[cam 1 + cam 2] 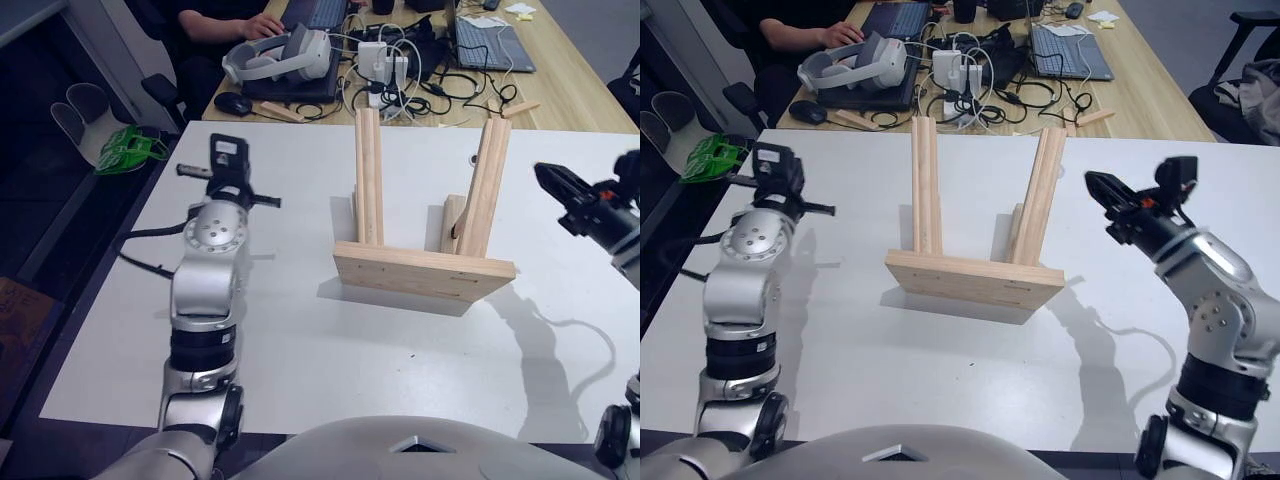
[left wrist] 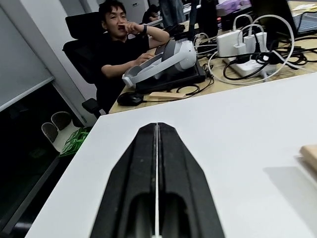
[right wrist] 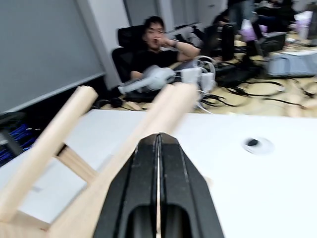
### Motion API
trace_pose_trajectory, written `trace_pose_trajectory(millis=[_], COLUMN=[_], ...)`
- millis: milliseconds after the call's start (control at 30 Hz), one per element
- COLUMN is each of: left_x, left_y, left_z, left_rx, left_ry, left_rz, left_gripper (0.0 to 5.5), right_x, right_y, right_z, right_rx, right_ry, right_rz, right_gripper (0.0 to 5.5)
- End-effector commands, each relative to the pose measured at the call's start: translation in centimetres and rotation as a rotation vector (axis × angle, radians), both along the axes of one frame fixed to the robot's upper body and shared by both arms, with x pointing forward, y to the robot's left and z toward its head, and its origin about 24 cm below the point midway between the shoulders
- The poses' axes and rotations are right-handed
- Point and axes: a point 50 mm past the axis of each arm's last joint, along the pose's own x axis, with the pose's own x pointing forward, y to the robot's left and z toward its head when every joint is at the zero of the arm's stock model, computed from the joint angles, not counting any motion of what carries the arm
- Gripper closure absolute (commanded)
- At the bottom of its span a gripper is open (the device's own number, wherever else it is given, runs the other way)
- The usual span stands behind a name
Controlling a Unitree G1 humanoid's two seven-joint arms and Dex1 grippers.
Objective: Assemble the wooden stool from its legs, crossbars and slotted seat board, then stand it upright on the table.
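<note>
Flipping was the risk: stool [image 1: 482, 190] lay on its side on the table [image 1: 300, 340], seat board [image 1: 420, 272] on edge, legs [image 1: 368, 170] pointing away. Left gripper [image 2: 157, 130] and right gripper [image 1: 1096, 183] were pinched closed, empty, either side. One-sided grab could topple it or loosen joints.

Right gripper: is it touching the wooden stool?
Apart. The right eye view shows a strip of bare table between the shut right gripper and the stool's nearest leg.
</note>
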Motion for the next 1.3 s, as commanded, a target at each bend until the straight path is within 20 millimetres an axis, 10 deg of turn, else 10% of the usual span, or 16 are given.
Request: trace_pose_trajectory(millis=[33, 267, 533, 833, 1300], left_x=[-2.6, -5.3, -6.7, -6.8, -6.8], left_y=[1.0, -0.2, -3.4, -4.7, -5.9], left_z=[-3.6, -5.8, -6.4, -6.4, -6.7], left_rx=[-0.056, -0.11, -0.165, -0.224, -0.242], left_ry=[0.264, 0.482, 0.592, 0.58, 0.604], left_rz=[-0.071, -0.187, -0.404, -0.428, -0.467], left_gripper=[5.46, 5.46, 5.46, 5.46, 5.46], right_x=[-2.5, -4.4, -5.2, -6.4, -6.6], right_y=[-1.8, 0.7, 1.9, 0.9, 0.3], right_z=[-1.5, -5.6, -5.8, -5.9, -8.4], right_rx=[-0.063, -0.255, -0.336, -0.602, -0.426], right_ry=[0.127, 0.406, 0.501, 0.303, 0.251], right_rz=[-0.123, -0.015, 0.201, 0.498, 0.464], right_gripper=[5.5, 5.5, 5.5, 5.5, 5.5])
